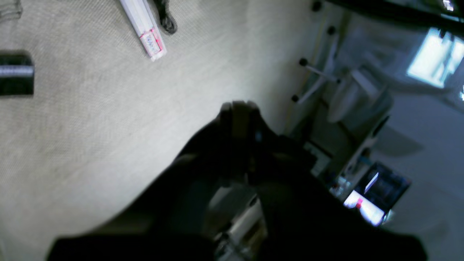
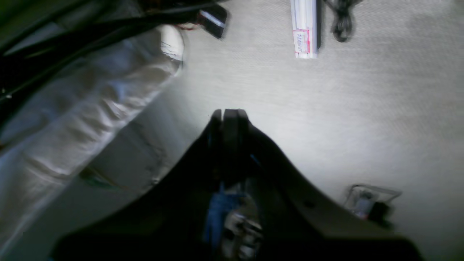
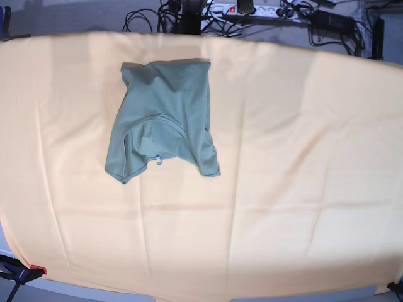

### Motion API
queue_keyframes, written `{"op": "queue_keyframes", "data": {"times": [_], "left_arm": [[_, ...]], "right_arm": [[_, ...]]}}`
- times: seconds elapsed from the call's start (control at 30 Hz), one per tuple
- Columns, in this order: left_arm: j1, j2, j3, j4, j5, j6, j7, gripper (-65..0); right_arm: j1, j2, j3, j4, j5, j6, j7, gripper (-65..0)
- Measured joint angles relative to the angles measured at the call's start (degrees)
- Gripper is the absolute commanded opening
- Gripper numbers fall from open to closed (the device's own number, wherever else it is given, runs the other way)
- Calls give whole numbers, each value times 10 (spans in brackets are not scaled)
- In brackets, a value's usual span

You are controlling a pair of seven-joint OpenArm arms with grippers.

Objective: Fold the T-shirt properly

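The sage-green T-shirt (image 3: 164,113) lies bunched on the upper left part of the table in the base view, its neck opening and small white tag (image 3: 158,161) towards the near side. Neither arm appears in the base view. The left wrist view has my left gripper (image 1: 237,108) shut with nothing in it, hanging over pale carpet, blurred. My right gripper (image 2: 230,114) is likewise shut and empty above the carpet in the right wrist view. No part of the T-shirt is in either wrist view.
A yellow-orange cloth (image 3: 302,157) covers the whole table. Cables and a power strip (image 3: 252,9) lie beyond its far edge, and a clamp (image 3: 25,272) grips the near left corner. On the carpet lies a white box with a pink label (image 1: 152,40) (image 2: 304,36).
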Motion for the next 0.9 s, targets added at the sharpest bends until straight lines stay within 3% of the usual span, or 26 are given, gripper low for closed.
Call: {"op": "queue_keyframes", "data": {"times": [0.27,0.37,0.4,0.47,0.53,0.6,0.67,0.77,0.9], "left_arm": [[-149,44,46,-313,222,3,-302,-650],[-197,58,48,-425,295,19,-472,-650],[-212,64,48,-458,317,46,-531,-650],[-244,78,47,-517,358,107,-596,-650],[-273,90,47,-561,381,155,-612,-650],[-292,104,47,-584,395,179,-610,-650],[-302,127,47,-589,417,200,-613,-650],[-308,173,46,-589,450,264,-599,-650],[-301,214,46,-589,465,290,-622,-650]], "right_arm": [[113,2,-103,-187,-237,-3,282,-650],[148,-1,-147,-247,-312,-80,395,-650],[158,-2,-161,-265,-333,-102,428,-650],[179,-6,-184,-296,-365,-174,483,-650],[201,-10,-205,-321,-394,-223,509,-650],[218,-21,-225,-339,-405,-251,517,-650],[231,-35,-248,-349,-405,-257,522,-650],[242,-54,-290,-353,-403,-267,522,-650],[251,-54,-343,-353,-395,-314,521,-650]]}}
